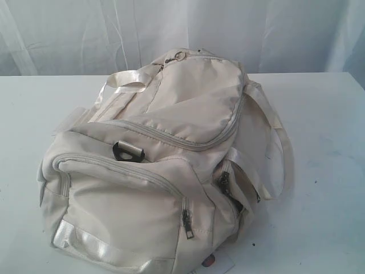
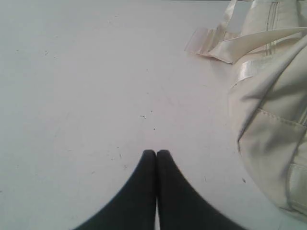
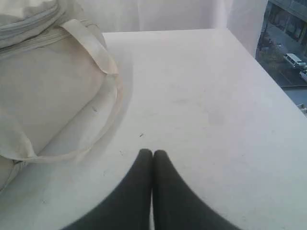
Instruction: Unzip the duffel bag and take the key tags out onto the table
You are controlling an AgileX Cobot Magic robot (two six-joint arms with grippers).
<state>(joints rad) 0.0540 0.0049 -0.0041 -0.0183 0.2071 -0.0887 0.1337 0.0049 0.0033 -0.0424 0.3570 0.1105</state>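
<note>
The cream-white duffel bag (image 1: 165,165) lies in the middle of the white table (image 1: 331,125), all its grey zippers closed. A black D-ring (image 1: 128,152) sticks up on its top, and pale handles hang to both sides. The key tags are hidden. Neither arm shows in the exterior view. In the left wrist view my left gripper (image 2: 156,153) is shut and empty over bare table, the duffel bag (image 2: 273,124) a short way to one side. My right gripper (image 3: 153,153) is shut and empty too, apart from the duffel bag (image 3: 48,86) and its handle loop (image 3: 98,57).
White curtains (image 1: 171,28) hang behind the table. The table's far edge (image 3: 259,62) shows in the right wrist view, with a street beyond it. A small reddish thing (image 1: 209,261) peeks from under the bag's near end.
</note>
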